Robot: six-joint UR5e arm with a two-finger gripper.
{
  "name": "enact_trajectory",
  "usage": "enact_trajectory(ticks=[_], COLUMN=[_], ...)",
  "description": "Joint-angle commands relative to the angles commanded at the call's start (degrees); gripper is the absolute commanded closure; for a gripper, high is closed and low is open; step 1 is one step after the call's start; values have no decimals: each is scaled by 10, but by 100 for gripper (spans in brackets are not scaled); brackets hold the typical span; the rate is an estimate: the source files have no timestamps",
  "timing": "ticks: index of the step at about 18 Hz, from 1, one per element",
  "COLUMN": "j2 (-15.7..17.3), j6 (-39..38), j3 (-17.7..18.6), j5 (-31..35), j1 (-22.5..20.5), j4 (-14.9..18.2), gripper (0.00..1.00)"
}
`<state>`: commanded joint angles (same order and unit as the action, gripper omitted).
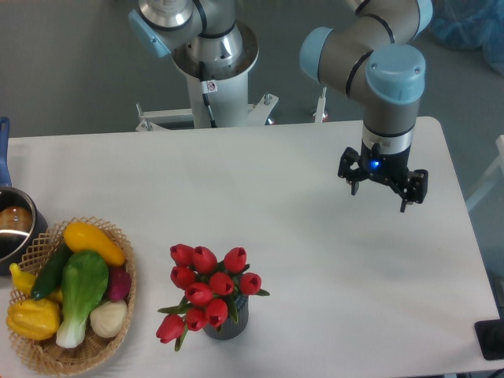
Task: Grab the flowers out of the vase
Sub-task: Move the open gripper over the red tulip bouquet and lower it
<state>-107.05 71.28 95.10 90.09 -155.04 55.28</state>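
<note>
The white table (260,181) fills most of the view, its near and left edges cut off by the frame. One grey-and-blue robot arm (370,55) reaches in from the top, its base column (213,71) standing behind the far edge of the table. At the left near corner sits a wicker basket (118,315), partly cut off at the bottom, holding a yellow squash (93,241), a dark green cucumber (50,272), a bok choy (79,293), a yellow pepper (33,318), an onion (109,317) and a purple piece mostly hidden behind the others. Just behind the basket, a metal pot (14,228) is cut off by the left edge. The gripper (383,193) hangs over the right part of the table, well apart from everything, its two fingers spread and holding nothing. The flowers (206,287), about ten red tulip buds with green leaves, stand in the vase (232,323) near the front middle, right of the basket; the blooms hide the mouth and most of the dark vase. Nothing stands between gripper and flowers.
</note>
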Motion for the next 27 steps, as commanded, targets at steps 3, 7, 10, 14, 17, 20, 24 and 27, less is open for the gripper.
enact_trajectory(ticks=[3,7,10,14,17,20,24,27], j2=[4,25,37,91,103,110,102,66], j6=[-1,-2,-1,-5,-26,-90,-96,-112], j3=[2,52,68,108,113,98,82,55], j5=[-2,-7,-68,-233,-284,-345,-350,-348], j1=[8,8,6,7,22,32,52,78], j4=[3,-7,-15,-28,-26,-33,-47,-65], gripper=[0,0,0,0,0,0,0,0])
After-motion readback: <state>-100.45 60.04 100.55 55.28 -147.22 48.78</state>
